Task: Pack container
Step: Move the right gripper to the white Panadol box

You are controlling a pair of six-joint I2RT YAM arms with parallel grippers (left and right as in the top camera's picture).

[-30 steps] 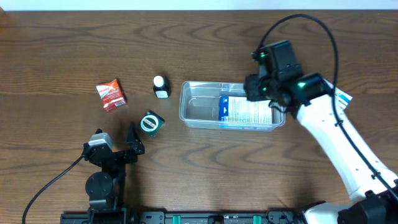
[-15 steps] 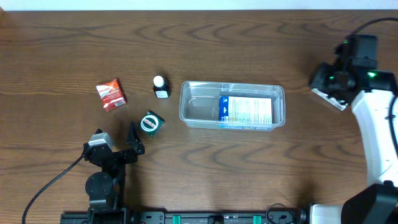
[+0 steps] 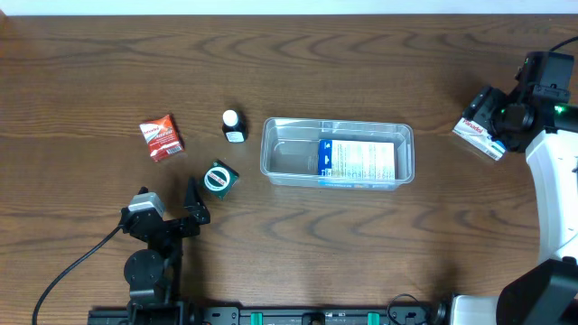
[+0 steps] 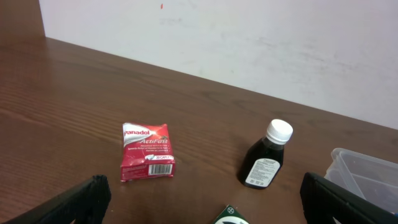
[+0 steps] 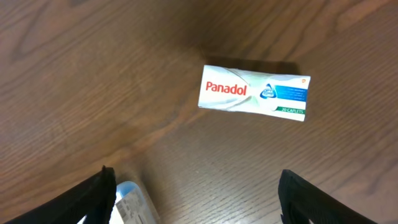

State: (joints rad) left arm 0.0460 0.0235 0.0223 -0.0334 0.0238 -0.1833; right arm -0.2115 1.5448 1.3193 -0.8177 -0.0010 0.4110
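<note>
The clear plastic container lies at mid-table with a blue and white box in its right half. Its corner shows in the left wrist view. My right gripper hangs open and empty over the far right of the table, just right of a white Panadol box. In the right wrist view the box lies flat ahead of the spread gripper. My left gripper rests open at the front left, also seen in its wrist view.
Left of the container are a red Panadol box, a dark bottle with a white cap and a green box. A pale blue and white corner shows beside the right gripper's left finger.
My right arm has swung from over the container's right end to the far right of the table, uncovering the white Panadol box. The left arm has not moved.
</note>
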